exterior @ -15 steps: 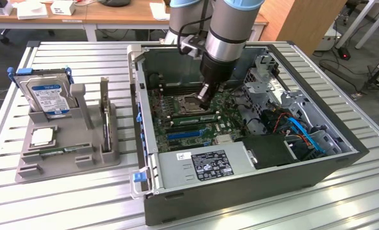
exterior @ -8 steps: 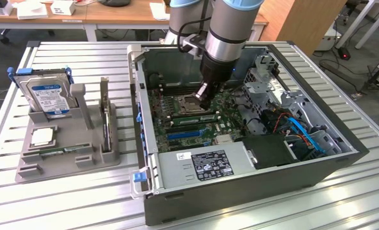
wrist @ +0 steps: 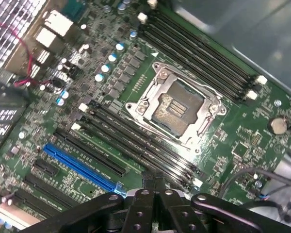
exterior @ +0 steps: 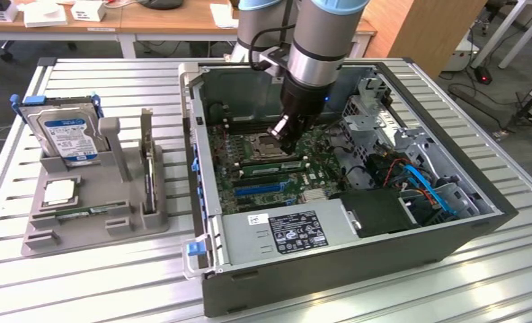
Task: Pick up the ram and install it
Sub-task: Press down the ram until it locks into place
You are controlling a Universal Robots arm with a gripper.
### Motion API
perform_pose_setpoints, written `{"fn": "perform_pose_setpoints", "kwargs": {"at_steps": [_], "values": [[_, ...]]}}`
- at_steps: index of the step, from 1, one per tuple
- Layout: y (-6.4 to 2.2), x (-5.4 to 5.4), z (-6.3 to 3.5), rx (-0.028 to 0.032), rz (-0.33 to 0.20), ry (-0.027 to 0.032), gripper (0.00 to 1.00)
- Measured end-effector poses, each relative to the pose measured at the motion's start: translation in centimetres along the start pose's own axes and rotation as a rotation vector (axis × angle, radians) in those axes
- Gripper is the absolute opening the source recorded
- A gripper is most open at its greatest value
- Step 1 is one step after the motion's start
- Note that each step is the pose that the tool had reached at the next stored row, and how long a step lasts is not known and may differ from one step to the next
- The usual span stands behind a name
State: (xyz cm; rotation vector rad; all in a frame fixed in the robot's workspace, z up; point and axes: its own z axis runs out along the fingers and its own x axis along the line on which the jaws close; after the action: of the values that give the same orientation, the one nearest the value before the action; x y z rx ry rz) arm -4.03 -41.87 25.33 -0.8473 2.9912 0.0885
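Well, the pincer (exterior: 289, 143) hung low inside the open computer case (exterior: 338, 269), right over the long black slots (wrist: 136, 145) on the green board, because that is where a stick has to be pushed in. Its two fingers (wrist: 140, 204) were pressed tight together with nothing between them, so it was not carrying anything. The ram (exterior: 88, 212) seemed to lie flat in the grey holder (exterior: 69, 235) on the desk (exterior: 113, 81), well apart from the pincer, kept there so it could be reached easily.
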Motion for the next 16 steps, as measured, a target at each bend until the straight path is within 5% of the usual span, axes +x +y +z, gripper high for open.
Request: {"fn": "perform_pose_setpoints", "kwargs": {"at_steps": [8,16], "values": [[0.15,0.24,0.00,0.0036,0.080,-0.0037,0.09],[0.16,0.25,0.00,0.0035,0.082,-0.0008,0.09]]}}
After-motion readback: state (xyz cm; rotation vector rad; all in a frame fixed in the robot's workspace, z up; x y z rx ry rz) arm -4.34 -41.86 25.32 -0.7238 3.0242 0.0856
